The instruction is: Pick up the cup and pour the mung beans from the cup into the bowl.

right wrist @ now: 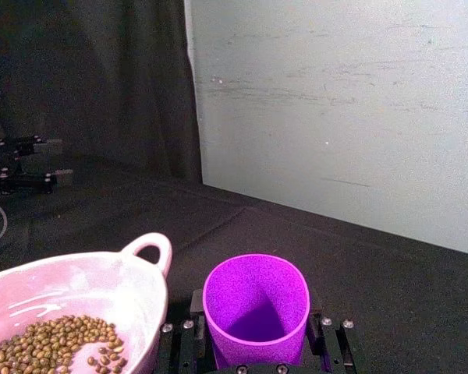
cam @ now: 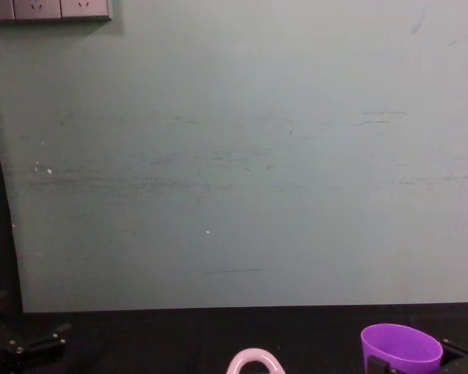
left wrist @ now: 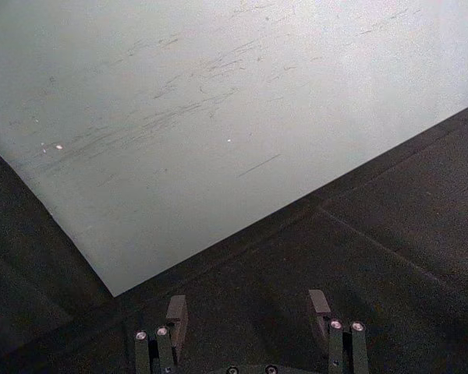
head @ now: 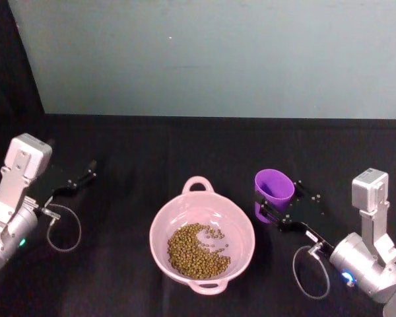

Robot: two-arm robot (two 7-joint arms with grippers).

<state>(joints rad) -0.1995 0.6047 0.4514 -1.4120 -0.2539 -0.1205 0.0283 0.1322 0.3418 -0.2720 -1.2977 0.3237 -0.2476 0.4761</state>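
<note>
purple cup (head: 274, 187) sits gripped in our right pincer (head: 272, 212) beside the bean-filled pink bowl (head: 241, 221); left pincer (left wrist: 249, 315) open, empty.

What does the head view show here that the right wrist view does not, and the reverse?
Head view alone: both arm bodies. Right wrist view alone: the cup's empty inside, with the right gripper around it. Both: the beans in the pink bowl, and the left gripper apart at the left, open.
</note>
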